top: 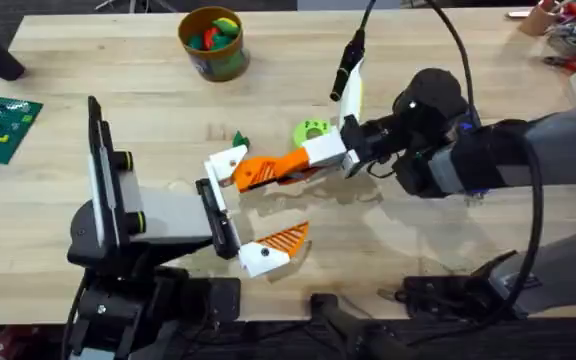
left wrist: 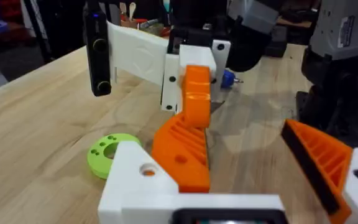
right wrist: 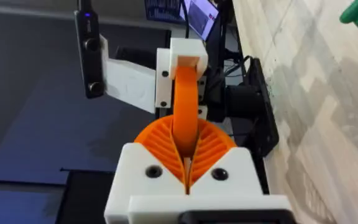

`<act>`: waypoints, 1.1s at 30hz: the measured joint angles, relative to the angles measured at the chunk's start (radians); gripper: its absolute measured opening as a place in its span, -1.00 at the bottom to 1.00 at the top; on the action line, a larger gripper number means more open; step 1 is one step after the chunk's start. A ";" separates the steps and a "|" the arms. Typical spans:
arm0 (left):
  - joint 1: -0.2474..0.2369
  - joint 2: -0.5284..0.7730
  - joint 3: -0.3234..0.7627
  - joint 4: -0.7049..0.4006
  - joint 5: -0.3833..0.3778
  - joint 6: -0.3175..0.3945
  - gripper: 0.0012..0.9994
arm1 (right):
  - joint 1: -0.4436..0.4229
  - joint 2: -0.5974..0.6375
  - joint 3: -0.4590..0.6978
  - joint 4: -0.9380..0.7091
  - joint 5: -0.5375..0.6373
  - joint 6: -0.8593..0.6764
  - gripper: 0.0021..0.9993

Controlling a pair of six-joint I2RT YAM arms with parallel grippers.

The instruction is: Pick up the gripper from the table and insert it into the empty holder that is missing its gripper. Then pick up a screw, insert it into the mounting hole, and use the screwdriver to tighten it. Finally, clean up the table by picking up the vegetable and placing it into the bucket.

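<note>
My right gripper point(top: 306, 160) point(right wrist: 186, 163) is shut on the orange ribbed gripper point(top: 264, 172) point(left wrist: 182, 149) and holds it against the white holder point(top: 226, 163) point(left wrist: 135, 180) on my left hand. Orange shows through the holder's hole. My left gripper point(top: 263, 205) stands open around it, and its other prong carries an orange finger point(top: 288, 238) point(left wrist: 319, 158). The screwdriver's blue tip point(left wrist: 227, 78) peeks out behind the right gripper. A green vegetable point(top: 240, 140) lies on the table. The bucket point(top: 211, 45) stands at the back. The screw is out of view.
A lime-green ring point(top: 311, 130) point(left wrist: 107, 152) lies just behind the two grippers. My right wrist camera on its white mount juts out beyond it. A green brick plate point(top: 3, 125) sits at the far left, and clutter point(top: 568, 25) fills the back right corner.
</note>
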 joint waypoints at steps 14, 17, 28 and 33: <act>0.000 0.000 0.000 0.000 -0.003 0.000 0.97 | 0.023 0.000 0.000 -0.003 0.046 -0.014 -0.97; 0.000 0.000 0.000 0.000 -0.004 0.000 0.97 | 0.026 0.000 0.000 -0.003 0.055 -0.015 -0.97; 0.000 0.000 0.000 0.001 -0.008 0.003 0.97 | 0.035 0.024 0.035 -0.006 0.055 -0.015 -0.97; 0.000 0.000 0.000 0.001 -0.008 0.003 0.97 | 0.044 0.049 0.062 -0.006 0.055 -0.014 -0.96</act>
